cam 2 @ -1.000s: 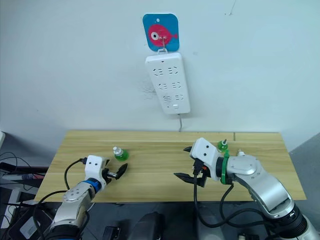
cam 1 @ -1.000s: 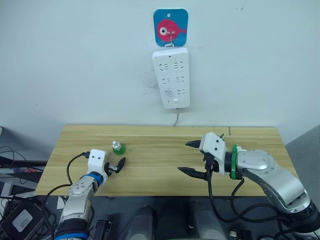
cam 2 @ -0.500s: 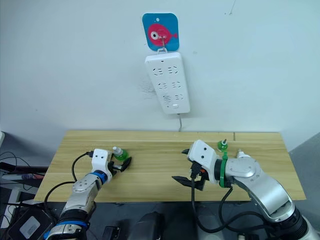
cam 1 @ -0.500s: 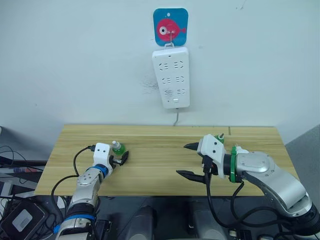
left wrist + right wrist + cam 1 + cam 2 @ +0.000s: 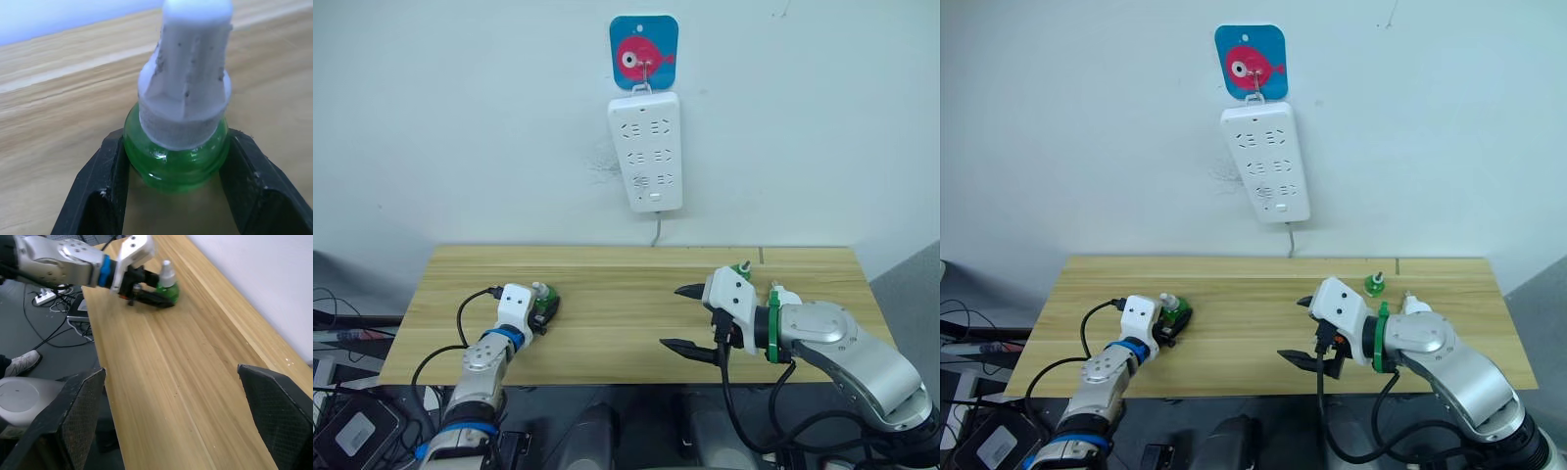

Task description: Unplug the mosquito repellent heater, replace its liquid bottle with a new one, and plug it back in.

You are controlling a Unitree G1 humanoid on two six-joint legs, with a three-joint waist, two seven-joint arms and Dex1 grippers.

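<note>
Wooden table under wall power strip. Left gripper straddled upright green bottle, fingers flanking base, grip closed. Right gripper gaped empty, well apart.

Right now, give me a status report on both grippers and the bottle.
Left gripper straddling green bottle on table, clamped. Right gripper open, empty. Power strip sockets vacant.

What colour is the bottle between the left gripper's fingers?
Green, with a white cap; the left wrist view shows the bottle best.
</note>
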